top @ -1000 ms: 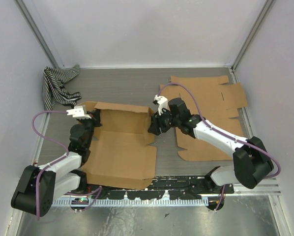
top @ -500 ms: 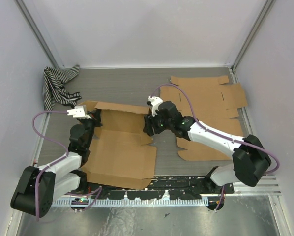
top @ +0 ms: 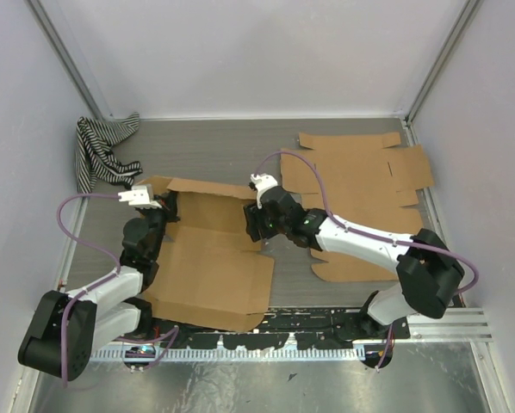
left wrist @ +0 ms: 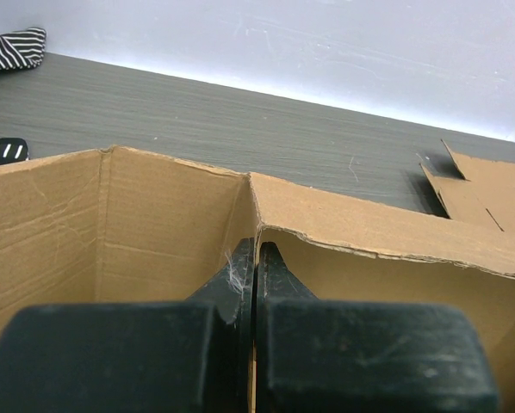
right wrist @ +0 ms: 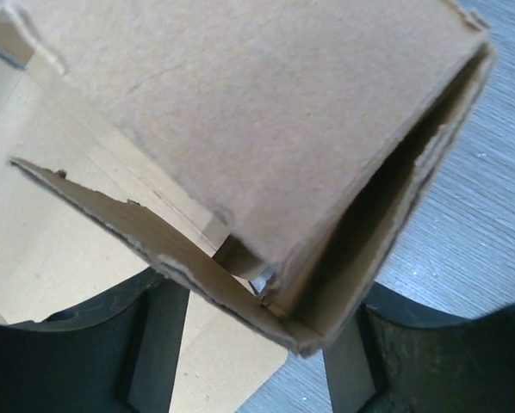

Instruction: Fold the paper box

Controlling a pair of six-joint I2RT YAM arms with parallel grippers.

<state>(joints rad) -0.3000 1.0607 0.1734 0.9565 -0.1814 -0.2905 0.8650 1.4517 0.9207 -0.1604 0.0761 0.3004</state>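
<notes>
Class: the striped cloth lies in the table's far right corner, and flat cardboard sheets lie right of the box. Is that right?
No. The top external view shows the striped cloth in the far left corner; flat cardboard sheets do lie right of the box.

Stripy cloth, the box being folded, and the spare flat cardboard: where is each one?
striped cloth (top: 98, 151), top view, on its bunched middle.
paper box (top: 210, 275), top view, on its flat bottom panel.
flat cardboard sheet (top: 361, 172), top view, on a bare part near its middle.
</notes>
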